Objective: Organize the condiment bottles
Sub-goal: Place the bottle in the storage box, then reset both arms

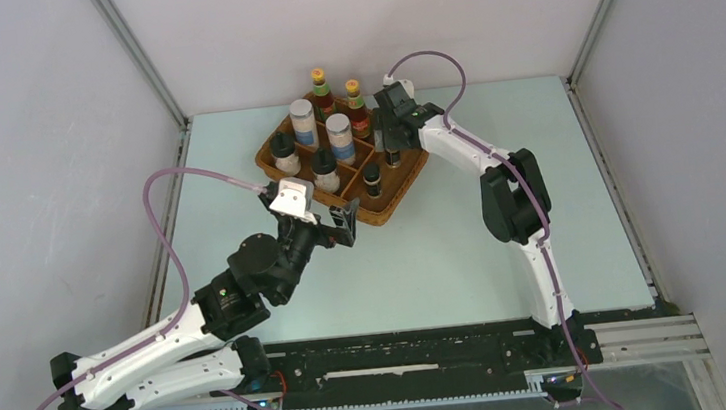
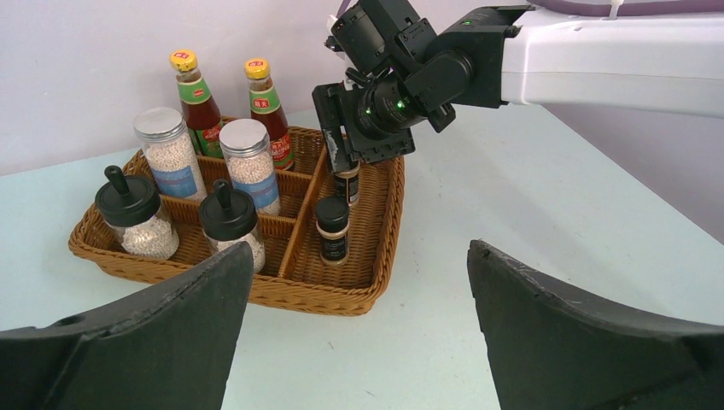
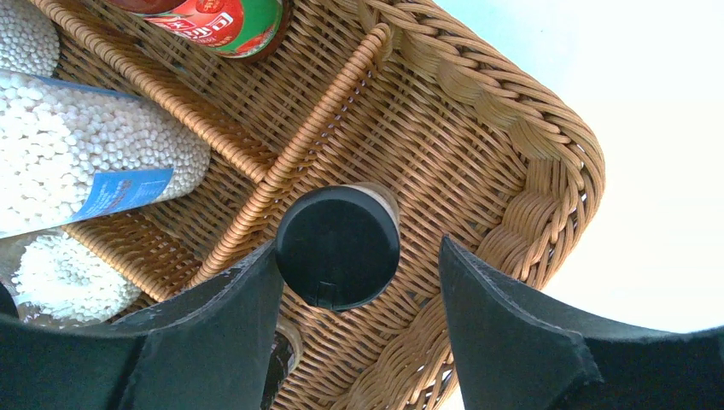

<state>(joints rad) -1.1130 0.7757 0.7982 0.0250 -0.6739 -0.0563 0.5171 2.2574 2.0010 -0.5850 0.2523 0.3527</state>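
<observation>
Right claw hangs pointing down over the right side of the brown wicker divided tray, its jaws spread on either side of a tiny dark vial with a black cap. 1 finger sits against or just beside the cap and a clear gap shows on the other side, so nothing is pinched. That vial stands upright on the wicker floor of the tray's right-hand strip, close to a divider. A second tiny dark vial stands upright nearer in the same strip, apart from the first; whether a divider runs between the 2 cannot be told. Left claw hovers over the pale blue-green tabletop just off the tray's near corner, its jaws spread wide and empty. In the tray's far compartment stand 2 slim red-brown sauce bottles with yellow caps, side by side. Just nearer are 2 silver-lidded jars with blue labels, filled with white beads. Nearest on the left side are 2 black-capped beige shakers, each with a small knob on top. All 8 bottles are upright inside the tray.
</observation>
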